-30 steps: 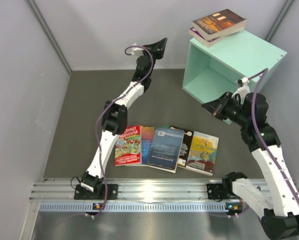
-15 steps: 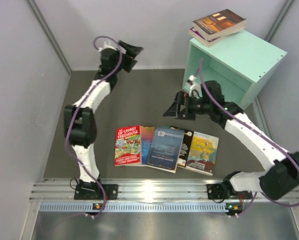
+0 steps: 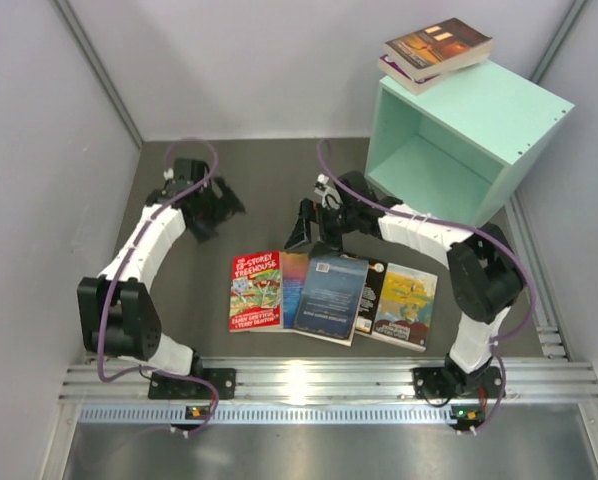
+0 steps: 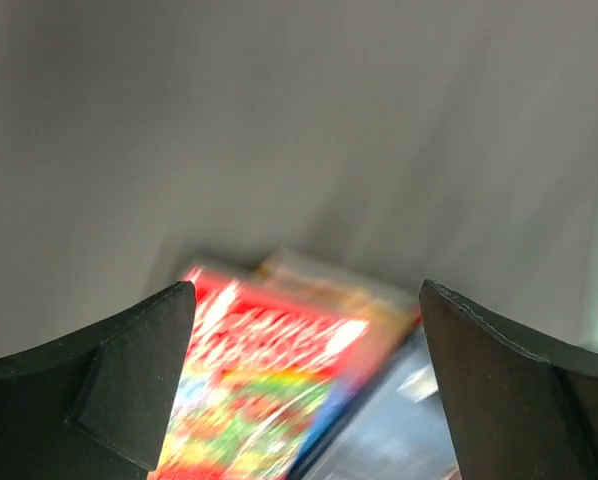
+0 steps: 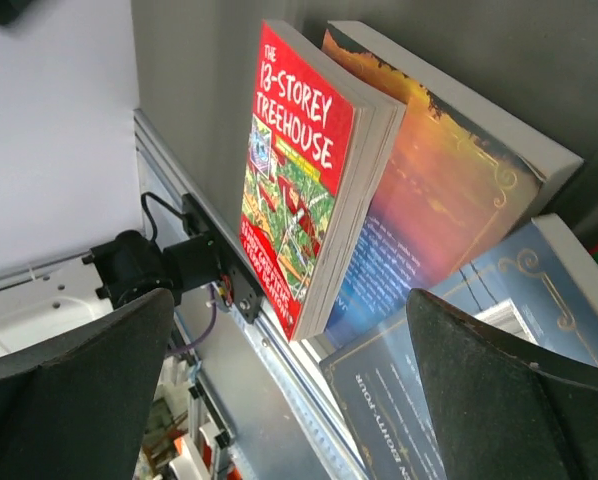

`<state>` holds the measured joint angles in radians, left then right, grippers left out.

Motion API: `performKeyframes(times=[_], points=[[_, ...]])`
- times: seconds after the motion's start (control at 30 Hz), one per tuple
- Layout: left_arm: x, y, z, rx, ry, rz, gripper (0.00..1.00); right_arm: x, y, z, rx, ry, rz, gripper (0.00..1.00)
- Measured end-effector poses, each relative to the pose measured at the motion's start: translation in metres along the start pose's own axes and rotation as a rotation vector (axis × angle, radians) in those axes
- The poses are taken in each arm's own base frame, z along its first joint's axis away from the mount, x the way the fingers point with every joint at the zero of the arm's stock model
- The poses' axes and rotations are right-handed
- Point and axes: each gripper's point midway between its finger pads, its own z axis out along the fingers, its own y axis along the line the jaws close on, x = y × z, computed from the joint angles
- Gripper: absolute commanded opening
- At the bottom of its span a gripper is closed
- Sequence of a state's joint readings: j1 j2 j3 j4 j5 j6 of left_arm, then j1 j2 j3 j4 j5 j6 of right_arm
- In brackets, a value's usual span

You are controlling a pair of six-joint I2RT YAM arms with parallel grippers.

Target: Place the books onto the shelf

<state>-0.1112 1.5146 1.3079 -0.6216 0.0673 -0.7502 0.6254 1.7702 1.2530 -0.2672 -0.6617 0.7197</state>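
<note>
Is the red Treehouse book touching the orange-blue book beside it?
Touching. The right wrist view shows the red Treehouse book lying partly on the orange-blue book, its page edge resting on that cover.

The right hand, spread wide, frames the red book lying partly on the blue-orange book.

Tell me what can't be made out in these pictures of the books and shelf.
- Left wrist: red book blurred, title unreadable there.
- Top: orange book mostly under red and blue book.
- Top: black book mostly covered by neighbours.
- Top: purple book on shelf, covered by brown book.
- Right wrist: blue book cut off by bottom edge.
</note>
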Motion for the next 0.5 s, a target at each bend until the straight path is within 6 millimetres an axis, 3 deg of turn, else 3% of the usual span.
performKeyframes(times=[0.07, 0.17, 0.33, 0.5], points=[[0.046, 0.041, 0.003, -0.099, 0.117, -0.008, 0.99, 0.0, -0.002, 0.011, 0.002, 0.02, 0.007, 1.0], [0.098, 0.085, -0.01, -0.185, 0.232, -0.023, 0.99, 0.002, 0.002, 0.024, 0.002, 0.043, 0.0, 1.0], [0.14, 0.107, -0.037, -0.153, 0.277, -0.061, 0.99, 0.008, 0.009, 0.04, 0.04, 0.075, -0.041, 1.0], [0.17, 0.124, -0.033, -0.161, 0.339, -0.099, 0.99, 0.022, -0.005, 0.056, 0.142, 0.114, -0.068, 1.0]])
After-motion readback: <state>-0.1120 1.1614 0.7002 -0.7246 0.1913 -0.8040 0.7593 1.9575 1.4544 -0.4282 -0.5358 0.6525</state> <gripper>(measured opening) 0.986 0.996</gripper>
